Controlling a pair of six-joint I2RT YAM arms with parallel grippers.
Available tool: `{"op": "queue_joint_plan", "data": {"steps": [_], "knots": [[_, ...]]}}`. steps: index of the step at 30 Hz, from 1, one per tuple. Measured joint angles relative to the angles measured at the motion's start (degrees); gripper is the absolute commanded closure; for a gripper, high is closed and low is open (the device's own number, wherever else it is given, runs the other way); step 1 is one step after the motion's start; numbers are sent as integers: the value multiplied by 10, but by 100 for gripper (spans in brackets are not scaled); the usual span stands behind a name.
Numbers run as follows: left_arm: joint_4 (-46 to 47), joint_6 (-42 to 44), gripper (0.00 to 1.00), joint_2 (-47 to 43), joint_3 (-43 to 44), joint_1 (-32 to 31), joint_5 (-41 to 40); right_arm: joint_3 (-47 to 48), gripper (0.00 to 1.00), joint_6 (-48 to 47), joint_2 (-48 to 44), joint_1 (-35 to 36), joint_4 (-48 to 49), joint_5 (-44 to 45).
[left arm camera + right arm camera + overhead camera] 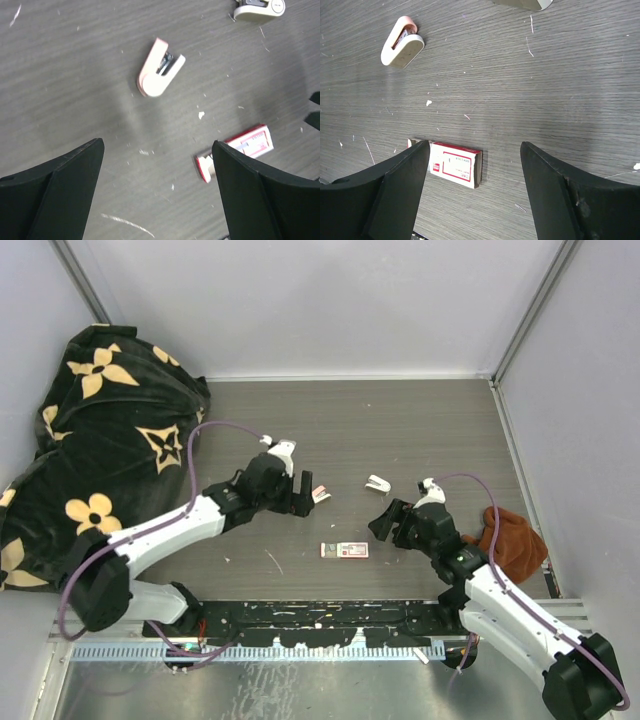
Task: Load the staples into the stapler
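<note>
Staples box (344, 550) lies flat on the table (430, 430).

Wood-grain table (400, 420) — pinkish stapler (320, 493), white stapler (377, 483), staples box (344, 550), floral blanket (100, 440), brown cloth (512, 540)

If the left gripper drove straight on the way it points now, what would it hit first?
The left gripper, wide open, would probably meet the bare grey wood-grain table first. The small white-and-pink stapler lies farther along that line, but depth is unclear.
</note>
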Motion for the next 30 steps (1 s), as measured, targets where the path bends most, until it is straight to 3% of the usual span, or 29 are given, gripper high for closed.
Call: {"op": "queue_joint_plan", "data": {"steps": [6,16,30], "knots": [[54,97,12,115,42,54,72,-1,21,-1,-16,0,6,0],[80,200,21,231,118,59,112,-23,22,2,-34,0,12,1],[74,231,27,300,155,58,141,-26,22,4,-19,0,26,9]]}}
